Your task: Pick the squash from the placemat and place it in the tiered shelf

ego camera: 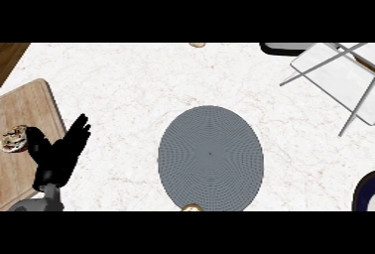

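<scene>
Left hand point(55, 149): spread, resting left, idle.
Squash point(192, 208): seemingly tan bit, near edge of mat point(210, 149).
Shelf point(333, 74): far right, goal.

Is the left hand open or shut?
Open. The left hand has straight fingers pointing up and holds nothing.

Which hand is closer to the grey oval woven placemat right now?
Left, as far as the view shows. The left hand is open over the white counter, left of the grey oval placemat, at the wooden board's edge. The right hand is out of view.
</scene>
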Available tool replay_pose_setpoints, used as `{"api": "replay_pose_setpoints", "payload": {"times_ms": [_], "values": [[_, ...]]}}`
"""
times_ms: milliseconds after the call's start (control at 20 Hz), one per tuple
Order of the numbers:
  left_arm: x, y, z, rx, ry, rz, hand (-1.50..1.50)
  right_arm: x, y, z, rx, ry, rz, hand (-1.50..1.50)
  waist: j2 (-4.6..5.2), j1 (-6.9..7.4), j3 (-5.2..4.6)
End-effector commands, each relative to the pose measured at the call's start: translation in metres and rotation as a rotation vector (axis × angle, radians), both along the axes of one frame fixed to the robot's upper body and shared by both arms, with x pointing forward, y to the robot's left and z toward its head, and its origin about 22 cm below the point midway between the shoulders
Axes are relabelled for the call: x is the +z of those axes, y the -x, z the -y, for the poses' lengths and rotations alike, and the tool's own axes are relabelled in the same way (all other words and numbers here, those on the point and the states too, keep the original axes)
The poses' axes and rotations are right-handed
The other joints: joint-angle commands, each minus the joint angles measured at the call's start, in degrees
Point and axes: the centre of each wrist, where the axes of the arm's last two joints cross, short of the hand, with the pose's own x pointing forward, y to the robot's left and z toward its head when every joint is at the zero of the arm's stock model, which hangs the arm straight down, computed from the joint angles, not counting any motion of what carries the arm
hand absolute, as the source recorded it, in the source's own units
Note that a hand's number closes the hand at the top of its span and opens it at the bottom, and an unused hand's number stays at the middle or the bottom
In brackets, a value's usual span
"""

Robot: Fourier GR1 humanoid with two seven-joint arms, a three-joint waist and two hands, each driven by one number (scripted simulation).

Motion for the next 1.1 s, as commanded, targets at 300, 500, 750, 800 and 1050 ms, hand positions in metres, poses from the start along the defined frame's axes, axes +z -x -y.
{"api": "replay_pose_setpoints", "payload": {"times_ms": [300, 500, 750, 800, 1050], "values": [[-0.019, -0.001, 0.008, -0.004, 0.008, -0.075, 0.0, 0.003, -0.008, 0.066, -0.068, -0.078, -0.14, 1.5, 0.65, 0.27, -0.42], [-0.021, -0.003, 0.001, 0.001, -0.003, -0.053, 0.0, 0.01, -0.006, 0.095, -0.045, -0.051, -0.194, 1.5, 0.7, 0.29, -0.44], [-0.007, -0.007, 0.004, 0.0, -0.006, -0.077, 0.0, -0.018, -0.015, 0.118, -0.073, -0.03, -0.216, 1.5, 0.67, 0.61, -0.39], [-0.006, -0.008, 0.01, -0.006, -0.009, -0.071, 0.0, -0.03, -0.02, 0.109, -0.077, -0.037, -0.214, 1.5, 0.64, 0.62, -0.39], [-0.02, -0.001, 0.016, -0.013, 0.006, -0.068, 0.0, -0.026, -0.025, 0.134, -0.083, -0.043, -0.192, 1.5, 0.89, 1.14, -0.41]]}}
